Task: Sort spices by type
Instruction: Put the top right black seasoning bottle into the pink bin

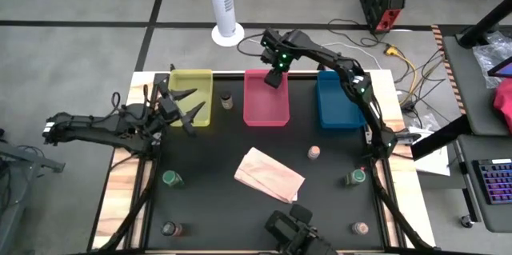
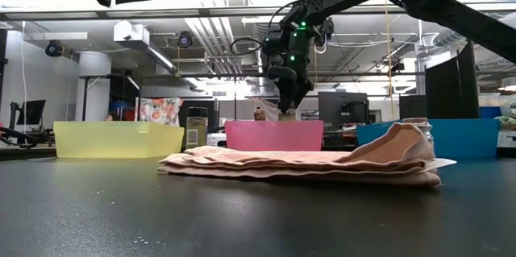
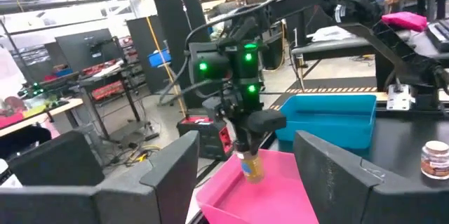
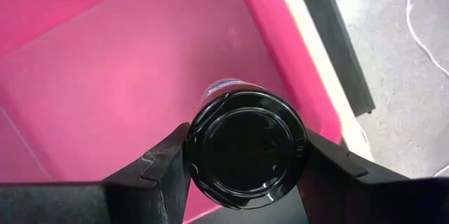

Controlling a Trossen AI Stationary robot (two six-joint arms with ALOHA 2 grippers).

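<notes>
Two-arm sorting table, release stage. On the black table top (image 1: 240,207) stand three rectangular plastic trays in a row at the far edge: yellow (image 1: 192,95), pink (image 1: 266,99) and blue (image 1: 336,101), with a folded peach-coloured cloth (image 1: 269,173) lying mid-table. The right gripper (image 1: 276,75) hangs over the far end of the pink tray, its two dark fingers (image 4: 158,168) clamped on the black cap of a small cylindrical spice jar (image 4: 244,147) with brownish contents; the jar hangs upright, cap uppermost, directly between the jaws and above the bare pink floor, apparently not yet touching it. You should lower until the jar's base sits on the tray floor, keep it clear of the near wall, then part the fingers and lift straight up so the jar is not tipped. The left gripper (image 1: 178,105) waits with its fingers apart beside the yellow tray. Other jars stand scattered on the table, among them a green-filled one (image 1: 171,178) near the left edge.
</notes>
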